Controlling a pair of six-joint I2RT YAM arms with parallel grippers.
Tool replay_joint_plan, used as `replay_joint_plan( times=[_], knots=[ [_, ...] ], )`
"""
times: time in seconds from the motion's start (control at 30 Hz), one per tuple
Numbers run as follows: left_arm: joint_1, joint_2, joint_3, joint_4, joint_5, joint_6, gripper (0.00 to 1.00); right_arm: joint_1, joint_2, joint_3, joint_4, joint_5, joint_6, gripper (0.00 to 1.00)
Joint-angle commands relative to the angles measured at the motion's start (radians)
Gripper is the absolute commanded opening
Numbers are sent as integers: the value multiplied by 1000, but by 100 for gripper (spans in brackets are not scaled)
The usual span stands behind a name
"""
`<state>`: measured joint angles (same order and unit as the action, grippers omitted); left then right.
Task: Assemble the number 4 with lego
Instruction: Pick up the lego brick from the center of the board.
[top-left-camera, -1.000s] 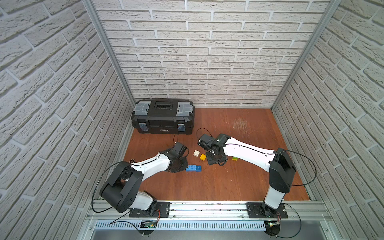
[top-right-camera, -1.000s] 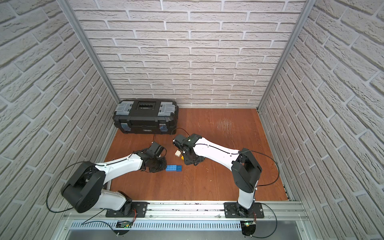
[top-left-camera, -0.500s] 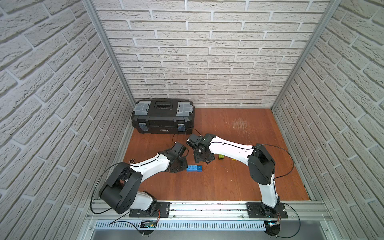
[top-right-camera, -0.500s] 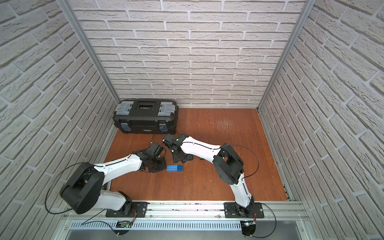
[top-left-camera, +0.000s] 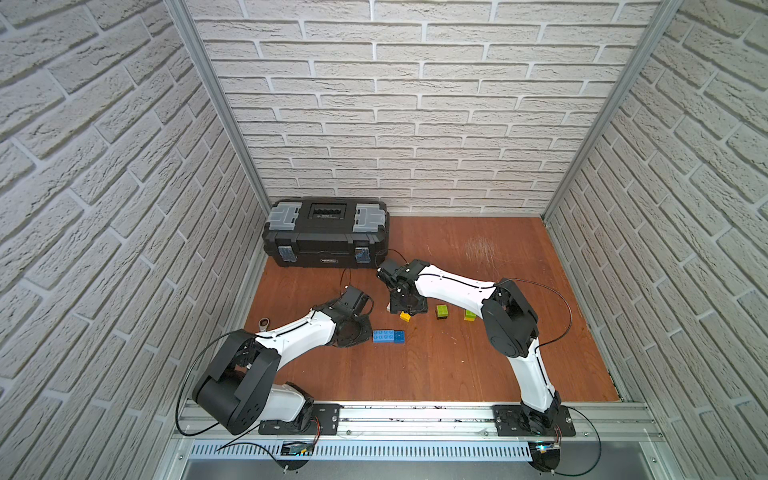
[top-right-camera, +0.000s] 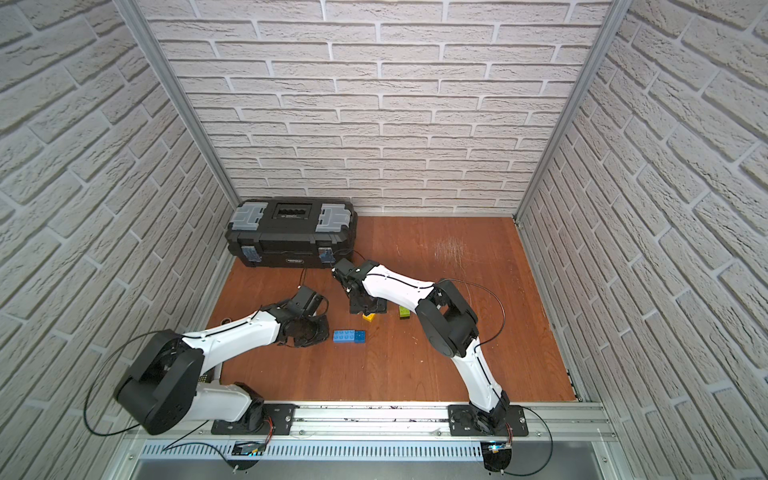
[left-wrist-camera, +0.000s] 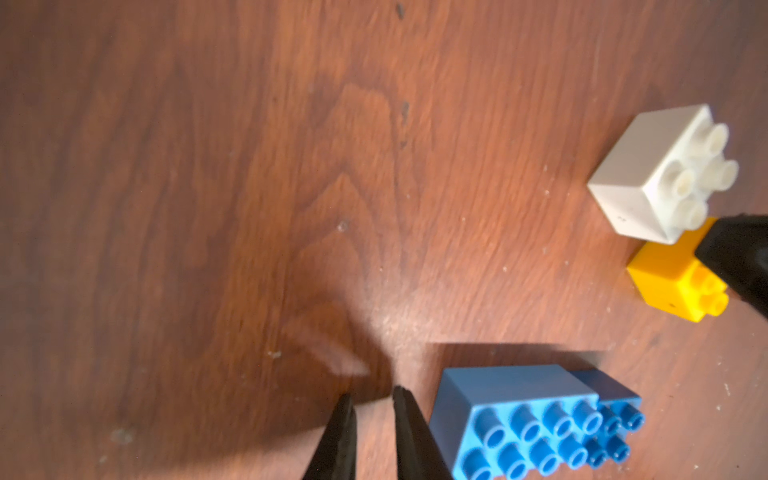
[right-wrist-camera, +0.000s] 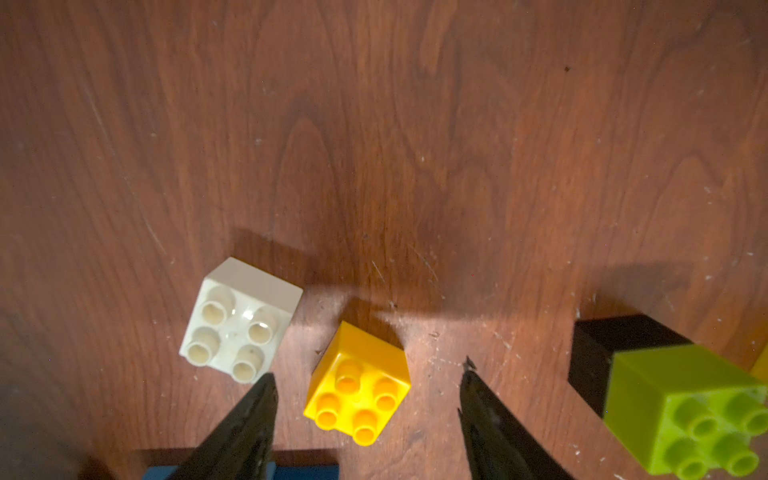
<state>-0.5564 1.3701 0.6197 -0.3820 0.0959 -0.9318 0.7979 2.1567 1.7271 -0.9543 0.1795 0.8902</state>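
A long light-blue lego brick (top-left-camera: 383, 336) with a dark-blue square (top-left-camera: 399, 337) joined at its end lies flat on the wooden floor. My left gripper (left-wrist-camera: 372, 401) sits just beside it, jaws a narrow gap apart with nothing between them. My right gripper (right-wrist-camera: 369, 372) hovers open over a yellow brick (right-wrist-camera: 361, 386), one finger on each side and neither touching it. A white brick (right-wrist-camera: 241, 316) lies close beside the yellow one. A lime-green brick (right-wrist-camera: 685, 407) touches a black brick (right-wrist-camera: 602, 349). No joined number 4 shows.
A big black toolbox (top-left-camera: 326, 232) stands at the back left against the wall. A second lime-green brick (top-left-camera: 470, 315) lies near the right arm. A small metal ring (top-left-camera: 263, 322) lies by the left wall. Brick walls close in three sides.
My right gripper has shifted left over the yellow brick and its jaws have widened. The left jaws have parted slightly; that arm has barely moved.
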Motion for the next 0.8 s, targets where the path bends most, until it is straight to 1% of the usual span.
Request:
replay_joint_plan(
  times=[0.0,0.33,0.5,0.53,0.6,0.63,0.67,0.7,0.77],
  knots=[
    [5,-2,-21,-15,5,19,21,-7,27,13,-19,14,27,67],
    [2,10,-13,-13,18,30,21,-3,14,-46,-3,2,29,62],
    [3,3,-5,-24,11,32,21,-3,14,-38,-11,6,16,55],
    [3,1,-3,-24,9,31,21,-3,13,-38,-11,6,13,52],
    [6,-3,2,-36,-1,35,21,-3,16,-38,-8,6,2,40],
    [12,-7,5,-42,-10,33,21,-3,17,-38,-10,7,-5,36],
    [22,-15,8,-47,-16,33,21,-3,14,-38,-12,11,-13,26],
    [35,-23,11,-51,-19,38,21,-1,12,-39,-14,15,-21,21],
    [67,-34,25,-63,-18,50,21,0,3,-40,-10,18,-43,13]
  ],
)
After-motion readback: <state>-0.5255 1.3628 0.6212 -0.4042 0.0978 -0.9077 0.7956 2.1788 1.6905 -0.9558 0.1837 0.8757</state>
